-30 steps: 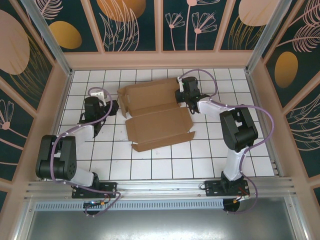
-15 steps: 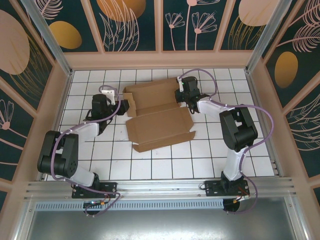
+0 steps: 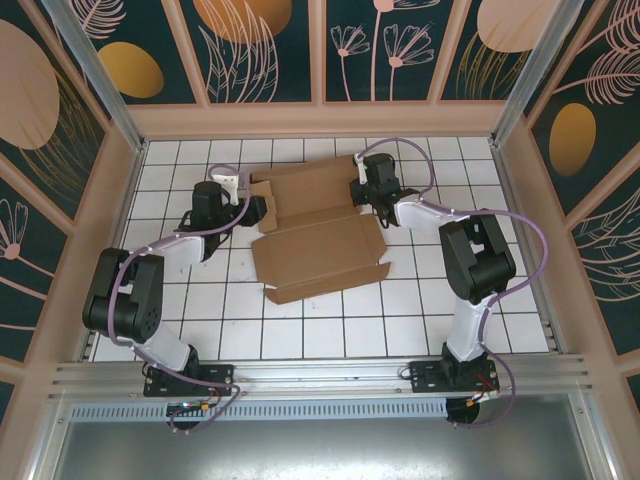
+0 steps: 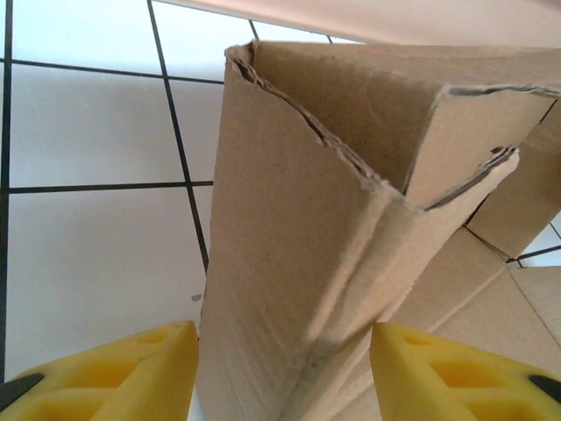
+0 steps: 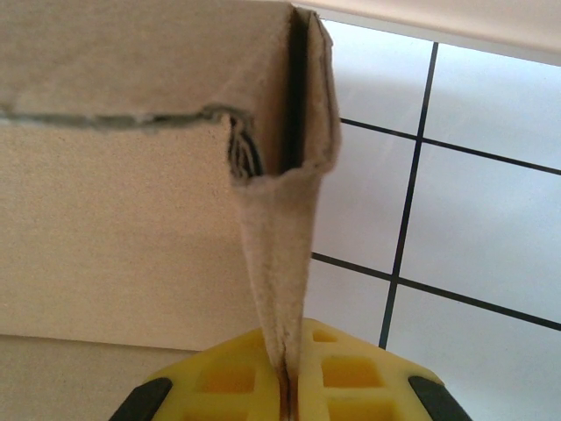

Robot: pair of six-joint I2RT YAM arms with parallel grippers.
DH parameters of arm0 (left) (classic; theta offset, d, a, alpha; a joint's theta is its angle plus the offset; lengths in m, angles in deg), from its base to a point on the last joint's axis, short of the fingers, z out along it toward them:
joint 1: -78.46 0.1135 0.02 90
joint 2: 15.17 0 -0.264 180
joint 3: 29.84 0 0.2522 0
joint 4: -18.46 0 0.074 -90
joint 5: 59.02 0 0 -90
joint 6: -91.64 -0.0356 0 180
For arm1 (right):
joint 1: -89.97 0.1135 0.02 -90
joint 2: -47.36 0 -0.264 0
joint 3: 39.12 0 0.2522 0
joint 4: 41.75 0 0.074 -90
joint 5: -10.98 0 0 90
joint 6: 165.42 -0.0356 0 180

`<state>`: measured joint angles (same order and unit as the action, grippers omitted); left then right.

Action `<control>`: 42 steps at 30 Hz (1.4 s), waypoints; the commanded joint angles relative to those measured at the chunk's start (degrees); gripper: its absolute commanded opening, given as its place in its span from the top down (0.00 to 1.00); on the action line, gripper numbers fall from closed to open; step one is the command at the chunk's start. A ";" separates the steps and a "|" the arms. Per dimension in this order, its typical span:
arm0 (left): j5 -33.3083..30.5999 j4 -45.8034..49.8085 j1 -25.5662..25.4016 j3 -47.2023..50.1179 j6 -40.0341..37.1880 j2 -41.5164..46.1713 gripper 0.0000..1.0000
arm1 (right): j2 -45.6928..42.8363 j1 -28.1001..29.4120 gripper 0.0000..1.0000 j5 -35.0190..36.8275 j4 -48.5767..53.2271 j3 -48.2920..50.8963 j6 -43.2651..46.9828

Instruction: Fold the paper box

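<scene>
Paper box (image 4: pixel 324 228) runs off the left wrist view's bottom and right edges, left gripper (image 4: pixel 282 373) fingers (image 4: pixel 123 373) cropped at the bottom; in the right wrist view the flap's lower end is hidden between right gripper (image 5: pixel 285 377) pads (image 5: pixel 351 368).

Left pincer (image 4: pixel 282 373) spread open, right pincer (image 5: pixel 285 386) pinched shut — each extended far forward.

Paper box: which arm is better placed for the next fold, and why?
Probably left: the open left pincer straddles a raised wall of the paper box; the right pincer is clamped on the opposite wall, anchoring it.
</scene>
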<state>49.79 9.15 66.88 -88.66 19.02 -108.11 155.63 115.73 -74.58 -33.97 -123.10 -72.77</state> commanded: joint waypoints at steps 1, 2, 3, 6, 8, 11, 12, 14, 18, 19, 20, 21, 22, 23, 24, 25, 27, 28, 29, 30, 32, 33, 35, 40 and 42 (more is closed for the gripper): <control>-1.66 2.23 -0.94 -2.48 -2.09 -1.55 0.44 | -0.52 0.67 0.91 -0.76 4.26 2.53 -0.02; -2.19 2.40 -1.03 -2.89 -2.27 -1.82 0.44 | -0.73 0.71 0.91 -0.76 4.11 2.67 -0.02; -3.17 2.76 -1.12 -3.27 -2.29 -2.18 0.43 | -0.91 0.78 0.91 -0.63 3.97 2.88 -0.02; -6.28 3.98 -1.34 -4.55 -2.46 -3.19 0.44 | -1.21 1.03 0.91 -0.58 3.79 3.46 -0.19; -8.22 4.34 -1.52 -5.10 -2.34 -3.45 0.47 | -1.48 1.30 0.91 -0.43 3.75 3.76 -0.19; -11.35 4.54 -1.70 -5.57 -2.14 -3.47 0.56 | -2.16 1.91 0.92 0.22 3.56 4.42 -0.19; -12.60 4.72 -1.61 -5.66 -2.11 -3.39 0.61 | -2.49 2.08 0.93 0.71 3.49 4.62 -0.36; -15.22 5.53 -1.71 -6.09 -2.33 -3.53 0.68 | -3.29 2.29 0.94 1.00 3.52 5.08 -0.91; -19.40 7.84 -1.91 -7.82 -2.95 -4.41 0.78 | -5.18 2.67 0.94 1.17 3.42 5.87 -1.89; -20.24 8.07 -2.02 -8.06 -2.98 -4.59 0.79 | -5.43 2.79 0.94 1.24 3.36 6.04 -2.23; -21.67 8.41 -2.29 -8.29 -2.90 -4.66 0.81 | -5.69 2.97 0.95 1.47 3.48 6.14 -2.75; -22.70 8.76 -2.53 -8.58 -2.81 -4.86 0.84 | -5.87 3.22 0.96 1.97 3.82 6.14 -3.45; -23.58 9.06 -2.78 -8.88 -2.83 -4.88 0.85 | -6.03 3.47 0.97 2.56 3.94 6.06 -4.11; -25.01 9.39 -3.20 -9.19 -2.92 -4.92 0.86 | -6.22 3.83 0.98 3.37 3.96 6.14 -4.83; -26.46 9.91 -3.73 -9.56 -3.17 -4.88 0.89 | -6.26 4.23 1.00 4.28 4.19 6.23 -5.51; -27.75 10.38 -4.18 -9.93 -3.44 -6.56 0.90 | -6.31 4.53 1.00 5.54 4.30 6.15 -6.33; -30.44 10.91 -5.17 -10.31 -3.80 -6.98 0.93 | -6.46 5.26 1.00 8.42 4.38 6.36 -7.71; -31.59 11.05 -5.48 -10.31 -3.81 -7.06 0.94 | -6.49 5.27 1.00 9.66 4.27 6.53 -8.34; -32.61 11.11 -5.71 -10.32 -3.69 -7.09 0.96 | -6.66 6.10 1.00 10.94 4.14 6.71 -9.02; -33.44 11.12 -5.87 -10.32 -3.40 -7.14 0.98 | -6.65 6.70 1.00 12.63 4.13 6.76 -9.85; -34.69 11.12 -5.89 -10.31 -2.78 -7.05 1.00 | -6.47 7.39 1.00 15.82 4.51 6.41 -11.55; -35.22 10.92 -5.85 -10.31 -2.49 -6.98 1.00 | -6.41 7.76 1.00 17.17 4.73 6.19 -12.33; -35.37 10.47 -5.91 -10.31 -2.30 -6.83 1.00 | -6.30 8.47 1.00 19.65 4.75 6.06 -13.60; -35.85 8.58 -5.95 -9.12 -1.83 -6.44 1.00 | -6.25 9.17 1.00 23.28 4.26 6.01 -15.84; -36.66 7.75 -5.92 -8.17 -1.96 -6.36 1.00 | -6.30 9.19 1.00 24.34 3.95 6.14 -16.23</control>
<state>18.06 17.43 60.37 -97.99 15.81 -113.88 150.58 125.37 -57.24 -31.89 -117.74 -86.21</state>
